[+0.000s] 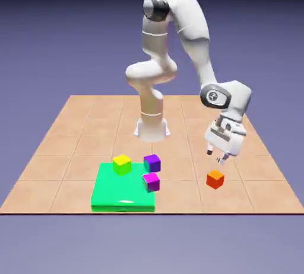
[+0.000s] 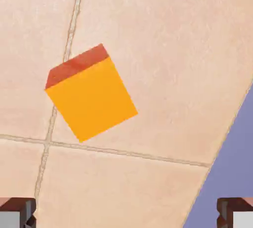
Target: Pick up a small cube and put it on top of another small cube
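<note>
Nearest the exterior camera, a flat bright-green square mat is laid on the tan tiled table, with a small yellow cube and two small purple cubes seen on it. White, the two-finger gripper is held open, empty, just above the small orange-red cube, which is set on bare tiles toward the exterior view's right.

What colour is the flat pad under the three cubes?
Bright green pad, clearest in the exterior view.
</note>
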`<action>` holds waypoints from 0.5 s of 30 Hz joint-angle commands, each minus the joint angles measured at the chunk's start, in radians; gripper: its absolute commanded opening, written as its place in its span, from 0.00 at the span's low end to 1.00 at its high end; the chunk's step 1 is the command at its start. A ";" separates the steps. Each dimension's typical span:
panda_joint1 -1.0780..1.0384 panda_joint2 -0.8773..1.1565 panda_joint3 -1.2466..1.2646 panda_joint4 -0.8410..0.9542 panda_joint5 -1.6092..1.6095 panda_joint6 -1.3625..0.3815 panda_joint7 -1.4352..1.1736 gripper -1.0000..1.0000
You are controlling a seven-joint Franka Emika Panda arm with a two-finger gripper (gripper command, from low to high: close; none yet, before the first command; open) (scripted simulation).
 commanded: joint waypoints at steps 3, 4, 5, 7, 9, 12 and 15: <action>0.056 0.076 0.011 0.035 -0.091 -0.060 -0.049 0.50; 0.056 0.076 0.011 0.035 -0.091 -0.060 -0.049 0.50; 0.053 0.112 -0.005 0.048 -0.125 -0.041 -0.024 0.50; 0.047 0.185 -0.035 0.073 -0.193 -0.005 0.026 0.50; 0.042 0.244 -0.060 0.095 -0.249 0.025 0.066 0.50; 0.045 0.208 -0.045 0.082 -0.215 0.007 0.042 0.00; 0.054 0.099 0.001 0.043 -0.113 -0.048 -0.033 0.00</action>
